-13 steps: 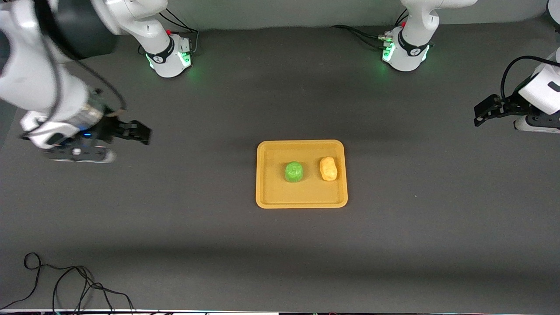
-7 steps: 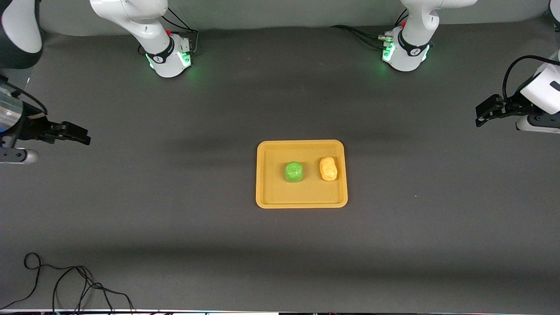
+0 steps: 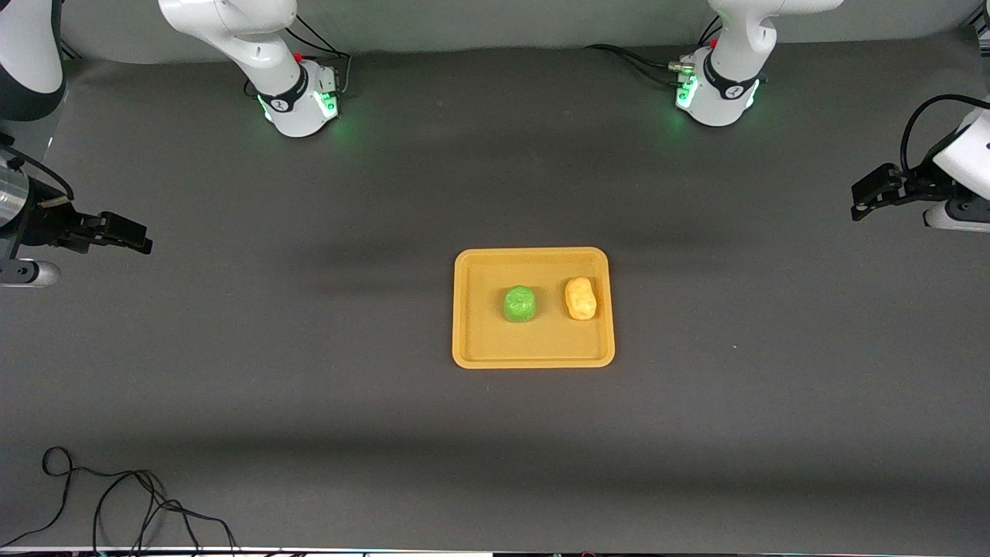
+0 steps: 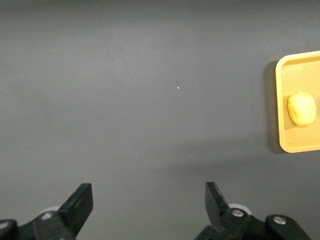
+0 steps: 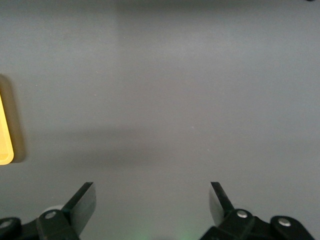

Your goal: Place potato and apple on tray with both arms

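Note:
The yellow-orange tray (image 3: 479,340) lies mid-table. The green apple (image 3: 520,303) and the orange-yellow potato (image 3: 580,298) rest on it side by side, the potato toward the left arm's end. My left gripper (image 3: 860,203) is open and empty, up over bare table at the left arm's end. Its wrist view shows the tray's rim (image 4: 278,100) and the potato (image 4: 302,109) beyond my left gripper (image 4: 149,197). My right gripper (image 3: 135,236) is open and empty over bare table at the right arm's end. Its wrist view shows my right gripper (image 5: 152,197) and a tray corner (image 5: 5,135).
A black cable (image 3: 116,503) lies looped on the dark mat at the edge nearest the front camera, toward the right arm's end. The two arm bases (image 3: 298,100) (image 3: 715,93) glow green at the table's back.
My right arm has swung away from the tray toward its end of the table. My left gripper has drawn slightly farther out toward its end. The apple and potato have not moved.

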`<state>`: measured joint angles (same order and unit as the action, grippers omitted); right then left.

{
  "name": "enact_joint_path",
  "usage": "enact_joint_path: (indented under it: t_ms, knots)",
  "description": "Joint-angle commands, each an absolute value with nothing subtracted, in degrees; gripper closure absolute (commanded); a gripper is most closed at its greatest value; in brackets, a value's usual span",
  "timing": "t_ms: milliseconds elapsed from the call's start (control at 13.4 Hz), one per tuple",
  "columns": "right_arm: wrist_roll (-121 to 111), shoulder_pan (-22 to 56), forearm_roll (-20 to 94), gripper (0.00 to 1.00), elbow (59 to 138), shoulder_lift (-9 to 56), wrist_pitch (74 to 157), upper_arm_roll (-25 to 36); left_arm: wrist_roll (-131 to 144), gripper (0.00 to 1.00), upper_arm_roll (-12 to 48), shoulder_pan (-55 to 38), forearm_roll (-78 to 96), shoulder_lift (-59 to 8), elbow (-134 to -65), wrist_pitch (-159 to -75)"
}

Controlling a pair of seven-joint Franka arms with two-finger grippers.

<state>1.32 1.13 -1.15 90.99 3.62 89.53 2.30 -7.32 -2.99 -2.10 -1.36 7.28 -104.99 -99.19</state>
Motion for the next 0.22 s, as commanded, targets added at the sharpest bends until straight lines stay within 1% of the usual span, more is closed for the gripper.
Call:
enact_joint_path:
  t_ms: [0,149]
  knots:
    - [1.23,1.32,-0.18,0.0,91.32,2.55,88.86,2.46,-8.35,0.0,-2.81,-1.85,-2.11,6.5,-103.27,-97.73]
    - [1.14,1.32,-0.09,0.0,91.32,2.55,88.86,2.46,-8.35,0.0,-2.81,-1.85,-2.11,6.42,-103.27,-97.73]
